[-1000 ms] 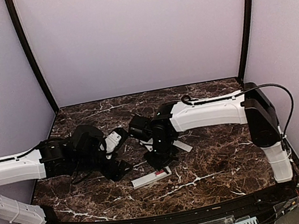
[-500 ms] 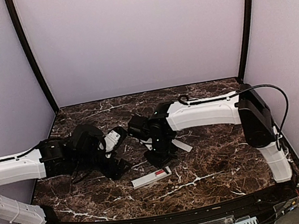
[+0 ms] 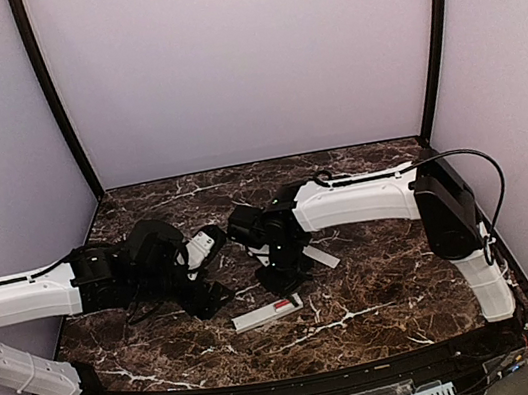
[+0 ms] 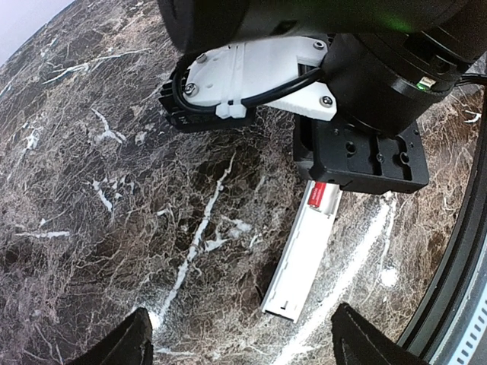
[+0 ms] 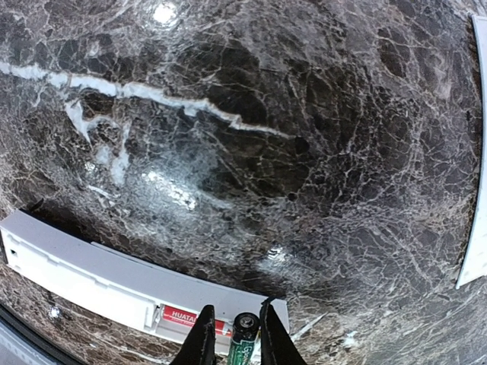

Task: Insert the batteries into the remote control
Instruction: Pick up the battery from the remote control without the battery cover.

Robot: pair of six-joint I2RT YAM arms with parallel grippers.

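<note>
The white remote control lies on the marble table near the front middle, with the red battery seated in its slot. It shows in the left wrist view and in the right wrist view, the red battery lying in the slot. My right gripper is closing on the dark green battery, seen end-on just above the slot's open end. My left gripper is open and empty, hovering left of the remote.
A thin flat white cover plate lies right of the right gripper, its edge at the right of the right wrist view. The table's dark front rim runs below the remote.
The right arm has shifted slightly left over the remote's slot end. The left arm and the remote have stayed in place.
</note>
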